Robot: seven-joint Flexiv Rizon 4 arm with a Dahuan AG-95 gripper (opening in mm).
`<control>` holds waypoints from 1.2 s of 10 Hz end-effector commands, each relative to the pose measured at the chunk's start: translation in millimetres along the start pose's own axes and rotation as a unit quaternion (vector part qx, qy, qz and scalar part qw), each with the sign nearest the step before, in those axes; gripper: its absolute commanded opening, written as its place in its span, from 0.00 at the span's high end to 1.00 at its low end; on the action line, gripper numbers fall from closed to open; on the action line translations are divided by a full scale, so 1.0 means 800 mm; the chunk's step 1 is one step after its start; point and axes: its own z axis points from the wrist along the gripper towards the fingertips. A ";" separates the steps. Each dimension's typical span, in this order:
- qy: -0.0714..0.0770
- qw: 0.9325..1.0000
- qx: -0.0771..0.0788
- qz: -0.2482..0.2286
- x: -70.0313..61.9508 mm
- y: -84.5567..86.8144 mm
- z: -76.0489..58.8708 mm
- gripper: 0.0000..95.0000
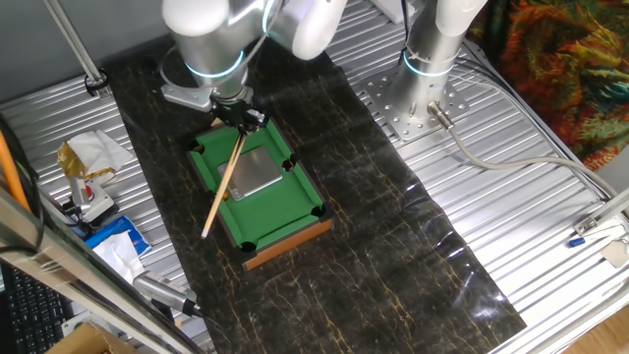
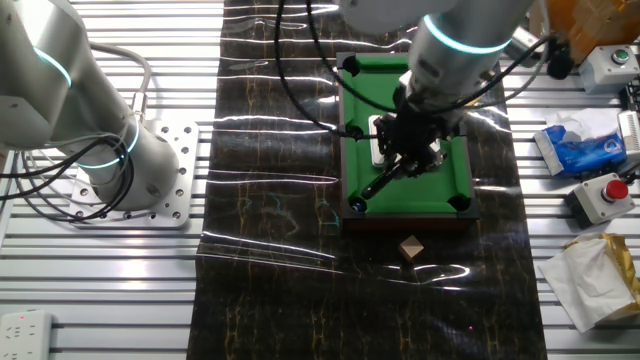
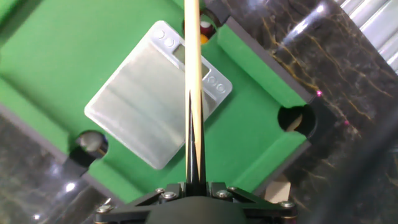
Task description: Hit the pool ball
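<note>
The mini green pool table [image 1: 295,192] lies on the dark mat; it also shows in the other fixed view [image 2: 450,165] and in the hand view [image 3: 56,68]. My gripper [image 3: 193,182] is shut on a wooden cue stick [image 3: 193,68] that points diagonally across the table. In the hand view, the pool ball [image 3: 206,28], red with a white spot, lies just right of the cue's far end, at the scale's far corner. A small plain orange blob [image 3: 184,25] shows right of the cue. In the fixed views my gripper [image 1: 241,120] hovers over the table's end [image 2: 412,140], and the ball is hidden.
A flat silver pocket scale [image 3: 149,99] lies on the green felt under the cue. A small wooden block [image 2: 409,248] sits on the mat beyond the table's end. The second arm's base [image 1: 423,93] stands to the side. Clutter [image 1: 93,167] lies along one edge.
</note>
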 end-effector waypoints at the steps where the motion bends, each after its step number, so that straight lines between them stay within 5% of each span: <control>1: -0.005 1.000 0.004 -0.003 -0.003 -0.001 0.014 1.00; 4: -0.008 1.000 0.007 -0.003 -0.007 -0.001 0.022 1.00; 6: -0.016 1.000 -0.001 -0.016 -0.009 0.000 0.030 0.60; 7: -0.023 0.999 -0.009 -0.027 -0.009 0.000 0.030 0.20; 8: -0.026 0.999 -0.009 -0.029 -0.009 0.000 0.030 0.00; 12: -0.014 0.999 -0.002 -0.048 -0.007 0.000 0.012 0.00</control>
